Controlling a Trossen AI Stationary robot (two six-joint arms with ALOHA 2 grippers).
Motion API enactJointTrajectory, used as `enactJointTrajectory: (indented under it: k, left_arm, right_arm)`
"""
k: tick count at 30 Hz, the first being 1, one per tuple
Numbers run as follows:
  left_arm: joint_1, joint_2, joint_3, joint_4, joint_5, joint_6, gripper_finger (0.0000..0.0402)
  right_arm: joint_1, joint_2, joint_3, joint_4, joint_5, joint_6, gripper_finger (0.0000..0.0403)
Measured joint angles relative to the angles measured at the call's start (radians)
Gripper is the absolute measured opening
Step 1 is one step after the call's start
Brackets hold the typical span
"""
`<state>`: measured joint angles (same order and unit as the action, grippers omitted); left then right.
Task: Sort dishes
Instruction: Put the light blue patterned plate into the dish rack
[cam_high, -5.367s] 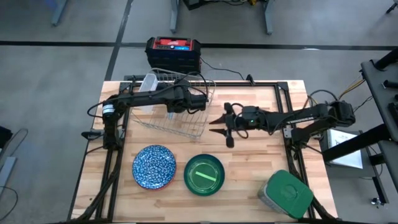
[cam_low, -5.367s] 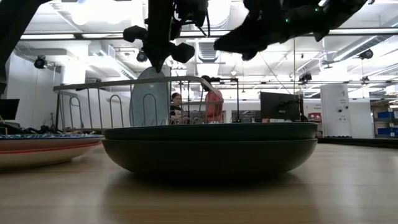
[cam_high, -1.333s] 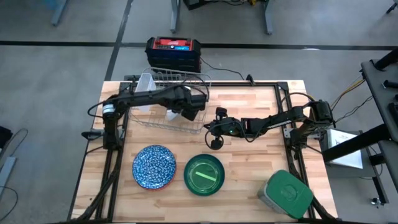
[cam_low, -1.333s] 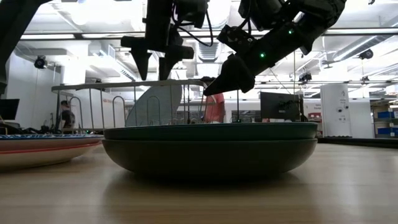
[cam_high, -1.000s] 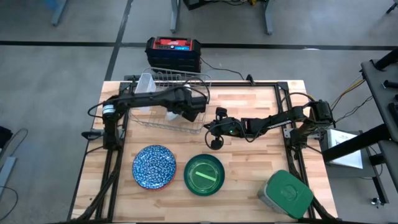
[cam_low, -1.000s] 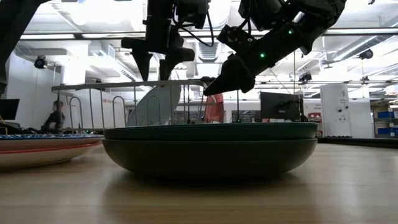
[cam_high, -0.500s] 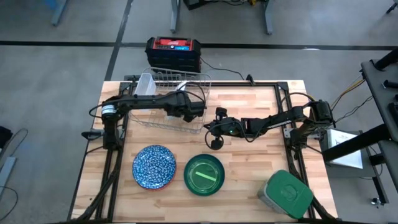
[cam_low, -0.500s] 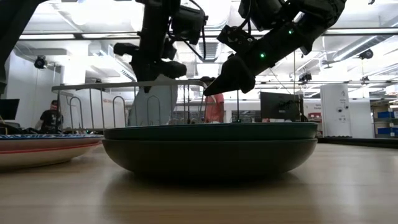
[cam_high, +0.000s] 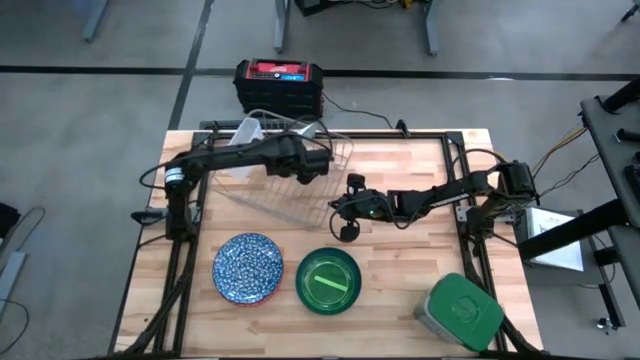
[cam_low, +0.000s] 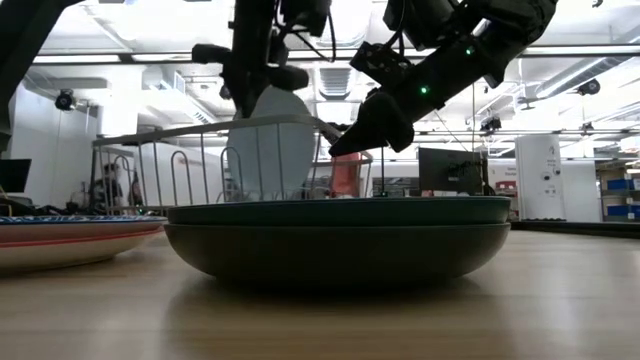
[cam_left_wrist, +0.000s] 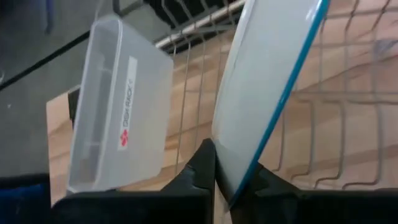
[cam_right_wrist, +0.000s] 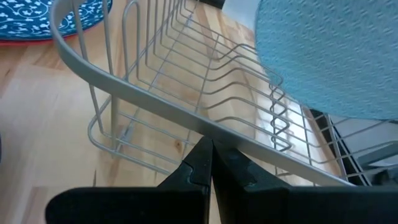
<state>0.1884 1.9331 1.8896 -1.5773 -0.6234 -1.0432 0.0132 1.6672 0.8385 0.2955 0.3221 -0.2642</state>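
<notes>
A light blue plate (cam_low: 272, 140) stands on edge in the wire rack (cam_high: 285, 185) at the table's far left. My left gripper (cam_left_wrist: 231, 177) is above the rack, shut on this plate. My right gripper (cam_high: 337, 205) is shut, its tips at the rack's right end. The plate's lower edge is hidden behind the rack wires and the bowl. A blue patterned plate (cam_high: 247, 268) and a dark green bowl (cam_high: 328, 281) rest flat on the table near its front edge. My left gripper pinches the plate's rim (cam_left_wrist: 239, 163) between its two fingers, one on each face. The fingers slant down from above. The plate stands nearly upright below them, inside the rack. My right gripper's shut fingertips (cam_right_wrist: 205, 155) lie against the rack's top rail (cam_right_wrist: 186, 121), coming slanting down from the table's right. Whether the rail is between them I cannot tell.
A clear plastic holder (cam_left_wrist: 115, 106) hangs on the rack's far left end. A grey container with a green lid (cam_high: 460, 312) sits at the near right corner. A red and black box (cam_high: 279, 85) stands behind the table. Bare wood lies at the right.
My left gripper has dropped toward the plate, shut on its rim and risen again. The plate has gone from leaning low in the rack to standing higher and more upright. The rack has tilted and its near right corner has shifted toward the table's right.
</notes>
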Motion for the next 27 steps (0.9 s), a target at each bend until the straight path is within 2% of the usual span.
enactJointTrajectory:
  k: [9, 16, 20, 27]
  left_arm:
    - [0.018, -0.002, 0.126, 0.025, 0.019, 0.086, 0.0006]
    - [0.039, -0.011, 0.192, 0.013, -0.054, 0.140, 0.0001]
    - [0.059, -0.055, 0.155, 0.013, -0.066, 0.145, 0.0001]
    - [0.098, -0.181, -0.002, 0.008, -0.073, 0.141, 0.0001]
  right_arm:
    - [-0.001, 0.000, 0.000, -0.001, 0.003, 0.000, 0.0000]
    - [-0.001, 0.000, 0.000, -0.015, 0.003, 0.001, 0.0000]
    - [-0.001, 0.000, 0.000, -0.019, 0.003, 0.001, 0.0000]
    - [-0.001, 0.000, 0.000, -0.025, 0.002, 0.002, 0.0000]
